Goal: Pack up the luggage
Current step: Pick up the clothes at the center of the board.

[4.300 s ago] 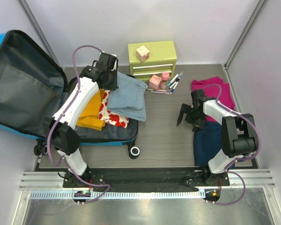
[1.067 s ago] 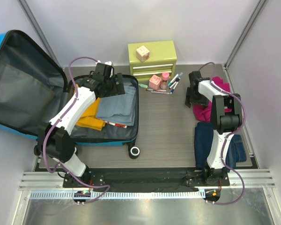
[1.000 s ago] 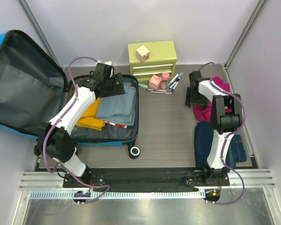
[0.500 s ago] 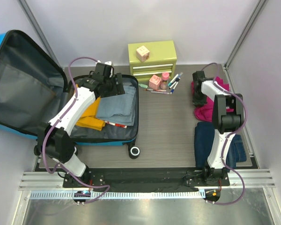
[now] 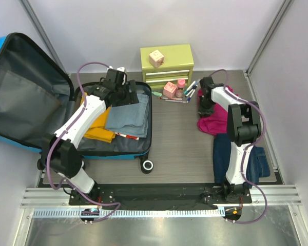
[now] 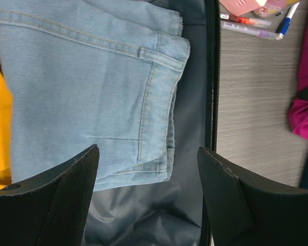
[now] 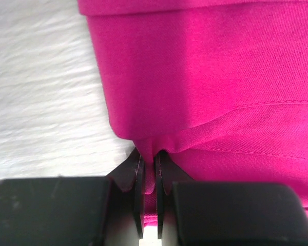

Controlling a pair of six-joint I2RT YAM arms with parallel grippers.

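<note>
Top view: luggage [image 5: 25, 92] lies open at 9 o'clock, jeans [image 5: 128, 115] inside; left gripper [image 5: 131, 95] hovers over them, right gripper [image 5: 205, 102] at 2 o'clock. Left wrist: jaws apart above the jeans. Right wrist: jaws clamped on magenta cloth [image 7: 220, 77].

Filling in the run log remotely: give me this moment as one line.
left gripper: open over jeans in luggage | right gripper: shut on magenta garment, outside luggage | navy clothes: unpacked on table
</note>
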